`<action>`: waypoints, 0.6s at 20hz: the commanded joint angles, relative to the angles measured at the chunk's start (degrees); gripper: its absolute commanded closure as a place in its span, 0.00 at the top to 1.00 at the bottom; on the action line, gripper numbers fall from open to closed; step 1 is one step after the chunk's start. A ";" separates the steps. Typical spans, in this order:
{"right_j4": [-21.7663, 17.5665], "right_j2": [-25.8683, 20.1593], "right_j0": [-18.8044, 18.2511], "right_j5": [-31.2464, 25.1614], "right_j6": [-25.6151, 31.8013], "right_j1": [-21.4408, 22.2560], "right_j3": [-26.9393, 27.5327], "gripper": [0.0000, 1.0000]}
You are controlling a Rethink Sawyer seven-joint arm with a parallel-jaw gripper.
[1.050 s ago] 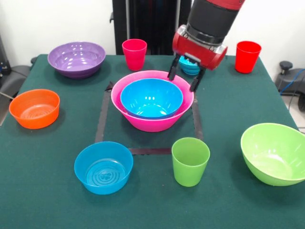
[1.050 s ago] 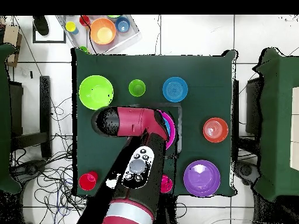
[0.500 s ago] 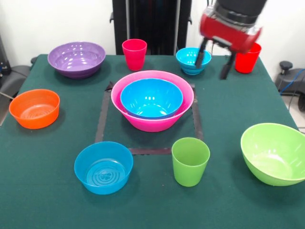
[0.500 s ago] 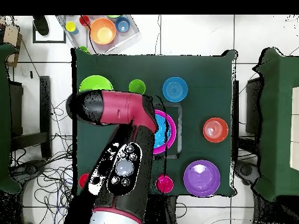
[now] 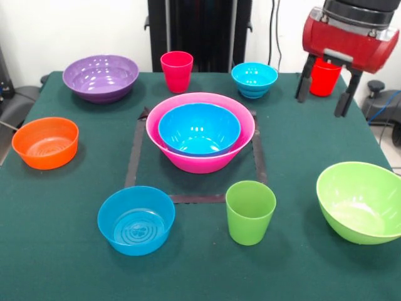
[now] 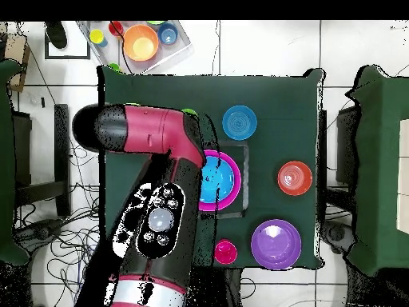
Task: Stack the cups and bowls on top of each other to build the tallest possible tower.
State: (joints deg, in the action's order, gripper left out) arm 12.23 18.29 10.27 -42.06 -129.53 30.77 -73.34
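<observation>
The large pink bowl (image 5: 188, 164) sits inside the taped square with a blue bowl (image 5: 199, 128) nested in it, making a low tower; overhead, the pink bowl (image 6: 237, 177) shows beside the arm. My gripper (image 5: 324, 91) hangs open and empty at the far right, its fingers straddling the red cup (image 5: 326, 80) as seen from the front; how far apart they are I cannot tell. Loose on the cloth stand the pink-red cup (image 5: 177, 71), small blue bowl (image 5: 254, 79), purple bowl (image 5: 100, 76), orange bowl (image 5: 45, 142), ribbed blue bowl (image 5: 136, 219), light green cup (image 5: 250, 212) and lime green bowl (image 5: 360, 200).
The arm (image 6: 156, 208) covers the left half of the table in the overhead view and hides the gripper there. A clear tray (image 6: 140, 44) with small coloured dishes lies off the table's top edge. Black tape (image 5: 135, 153) marks the square.
The gripper has swung from the pink bowl's far rim rightward in the front view, past the small blue bowl, to the red cup. It stayed open and empty.
</observation>
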 commanded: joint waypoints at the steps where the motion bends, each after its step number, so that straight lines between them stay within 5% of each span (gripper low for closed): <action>1: -1.51 -9.54 -7.87 5.94 2.81 -5.54 2.32 1.00; 5: -2.86 -12.67 -11.02 6.95 6.64 -5.78 3.43 1.00; 12: -3.37 -13.97 -11.60 8.14 3.83 -8.26 6.84 1.00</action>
State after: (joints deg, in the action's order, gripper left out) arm 11.98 13.13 -0.78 -36.39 -129.53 25.98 -69.76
